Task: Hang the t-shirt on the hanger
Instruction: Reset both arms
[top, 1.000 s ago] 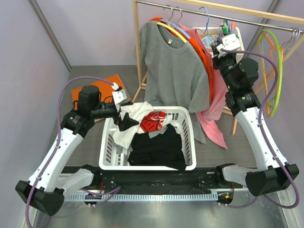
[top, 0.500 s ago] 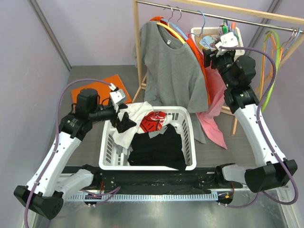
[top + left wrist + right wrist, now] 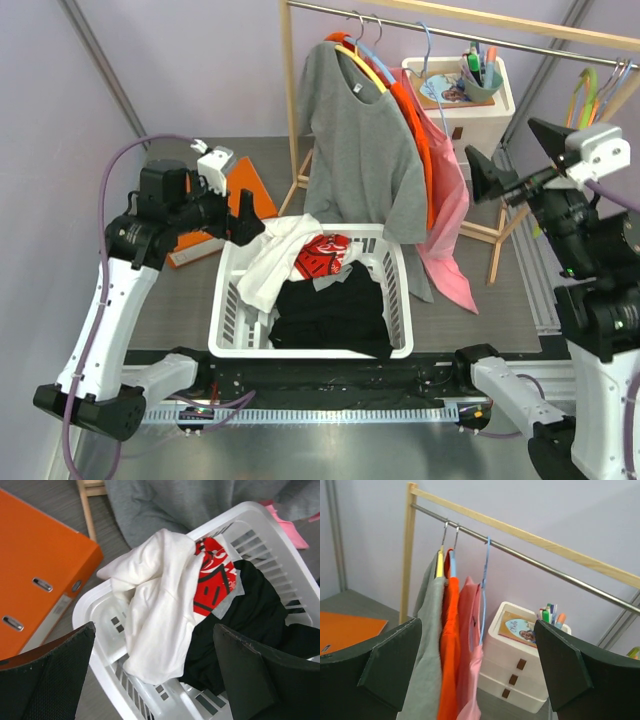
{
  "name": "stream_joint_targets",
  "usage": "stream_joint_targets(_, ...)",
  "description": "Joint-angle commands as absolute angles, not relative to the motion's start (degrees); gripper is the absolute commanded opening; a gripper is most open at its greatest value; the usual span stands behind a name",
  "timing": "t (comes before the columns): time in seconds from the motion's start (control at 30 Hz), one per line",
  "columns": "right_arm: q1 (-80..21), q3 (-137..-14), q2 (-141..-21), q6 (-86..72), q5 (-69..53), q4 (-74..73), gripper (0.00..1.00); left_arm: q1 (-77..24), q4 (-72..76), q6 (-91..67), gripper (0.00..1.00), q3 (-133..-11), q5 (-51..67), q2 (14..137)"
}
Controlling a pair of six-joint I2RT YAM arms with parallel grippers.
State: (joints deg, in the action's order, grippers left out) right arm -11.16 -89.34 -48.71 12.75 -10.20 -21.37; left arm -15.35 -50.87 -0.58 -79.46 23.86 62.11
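The pink t-shirt [image 3: 447, 205] hangs from the light-blue hanger [image 3: 430, 45], whose hook is over the metal rail, to the right of an orange garment. The right wrist view shows the t-shirt [image 3: 469, 630] draped down under the hanger [image 3: 483, 587]. My right gripper [image 3: 515, 155] stands open to the right of the rack, apart from the t-shirt, nothing between its fingers [image 3: 387, 670]. My left gripper [image 3: 243, 212] is open and empty at the basket's left rim; in its wrist view the gripper [image 3: 154, 640] is over a white garment.
A white laundry basket [image 3: 400, 300] holds a white garment with red print [image 3: 160, 610] and black clothes. A grey shirt [image 3: 360, 150] and orange garment [image 3: 415, 140] hang on the wooden rack. An orange binder [image 3: 250, 185], a white drawer unit [image 3: 470, 110] and a green hanger [image 3: 583, 85] stand nearby.
My right gripper opened, let go near the hanger's hook and drew back to the right. The left arm pulled back left from the basket.
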Motion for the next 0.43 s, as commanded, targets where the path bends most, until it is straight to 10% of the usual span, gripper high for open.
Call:
stream_joint_targets(0.0,-11.4,-86.9,-47.3,9.6,-16.4,-39.9,1.0,-14.6,-58.6,-4.3,1.0,-80.8,15.5,59.6)
stream_joint_targets(0.4,-11.3,-74.2,-35.2,5.9,-19.9,-51.4,1.0,-9.8,-63.5,-1.6,1.0,-75.5,6.3,46.3)
